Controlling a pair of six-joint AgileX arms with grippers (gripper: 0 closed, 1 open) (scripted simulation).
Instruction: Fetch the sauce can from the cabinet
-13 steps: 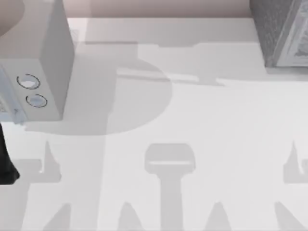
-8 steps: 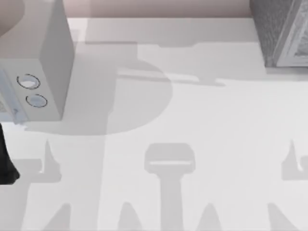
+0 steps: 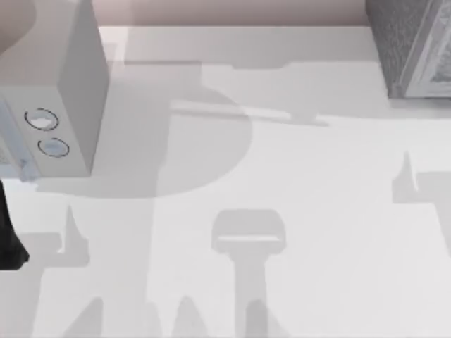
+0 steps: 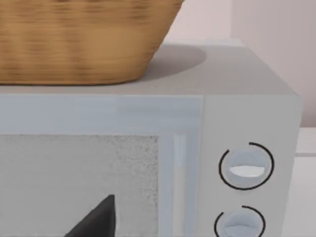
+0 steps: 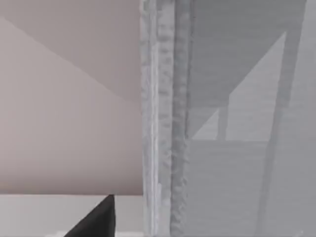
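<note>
At the left edge of the top view, our left arm sits beside the pale grey box with two round dials in the upper left. In the left wrist view the left gripper faces that box, with a wicker basket on top of it. We cannot tell how its jaws are set, and we judge this arm idle.

The white surface lies bare across the middle.

The cabinet stands in the upper right corner. The right gripper is close to its front edge; whether its jaws are apart or together we cannot tell.

We take the sauce can to be inside the cabinet, so the step in hand is the approach. Next we need the front panel open, then a level reach inside.
</note>
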